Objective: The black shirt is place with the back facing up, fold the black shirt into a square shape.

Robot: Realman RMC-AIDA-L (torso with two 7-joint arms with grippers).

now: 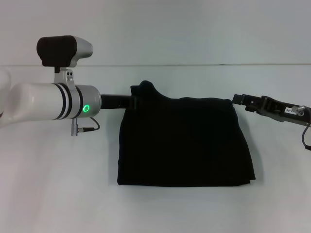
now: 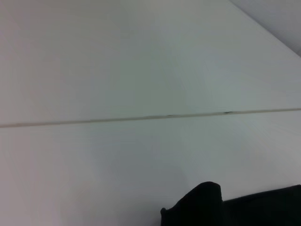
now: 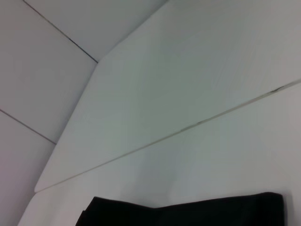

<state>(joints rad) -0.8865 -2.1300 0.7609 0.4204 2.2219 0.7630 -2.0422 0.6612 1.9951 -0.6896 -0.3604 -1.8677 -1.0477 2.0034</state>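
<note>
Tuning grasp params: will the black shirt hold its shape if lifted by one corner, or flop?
Likely floppy: the black shirt lies flat in soft folds, and its far-left corner bunches up by the left tool. Probably light, thin fabric. Layers may slide apart when pushed, since the near-right edge shows uneven stacked hems.

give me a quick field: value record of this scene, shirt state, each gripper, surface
shirt: black shirt lies folded into a rough rectangle, far left corner bunched upward
lettering: small printed label on the right gripper
left gripper: left gripper at the shirt's far left corner, dark against the cloth
right gripper: right gripper beside the shirt's far right corner
surface: white table, a thin seam running across it behind the shirt
</note>
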